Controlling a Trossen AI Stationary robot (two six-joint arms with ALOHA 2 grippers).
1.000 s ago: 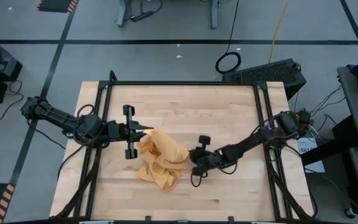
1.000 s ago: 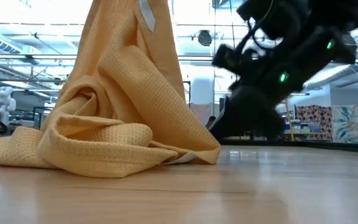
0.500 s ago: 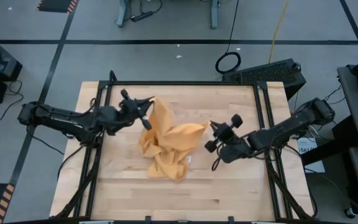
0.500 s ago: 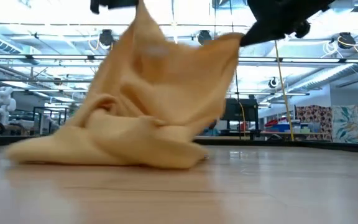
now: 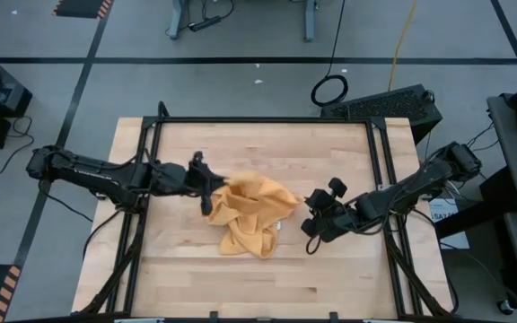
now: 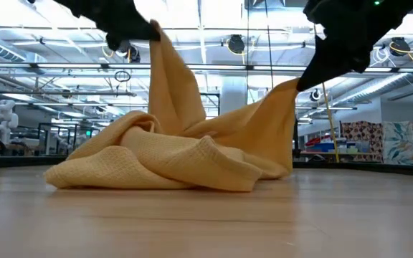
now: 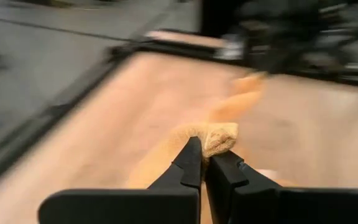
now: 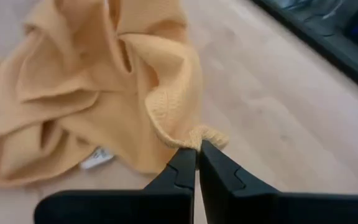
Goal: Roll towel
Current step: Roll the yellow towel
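Note:
The mustard-yellow towel (image 5: 251, 217) lies crumpled in the middle of the wooden table (image 5: 330, 152). Its bulk (image 6: 156, 161) rests on the tabletop, and two parts of it are raised. My left gripper (image 5: 212, 188) is shut on the towel's left part, which stands up as a peak in the low view. My right gripper (image 5: 302, 213) is shut on its right part, lower down. The left gripper (image 7: 205, 154) and the right gripper (image 8: 197, 149) both show cloth at their fingertips. My left gripper pinches a bunched corner of the towel (image 7: 219, 138) between its two fingertips, coming from the table's left and slanting a little down. The cloth hangs from the hold as a steep peak (image 6: 165, 64) down to the heap on the table. My right gripper pinches a hemmed edge of the towel (image 8: 194, 134) at its fingertips, coming from the table's right and slanting down. That part is lifted clear (image 6: 282, 107), and the cloth falls slack from it to the heap.
Black frame rails (image 5: 377, 179) run along the table's left, right and far sides. Bare wood lies on the near side (image 5: 267, 287) and the far side of the towel. A small white label (image 8: 95, 158) shows at the towel's edge.
My right gripper has risen from the tabletop and gone toward the table's right edge, drawing a corner of the towel up and out with it. My left gripper has turned and come down, so the towel's tall peak stands lower. The towel's bulk stays on the table, now spread wider.

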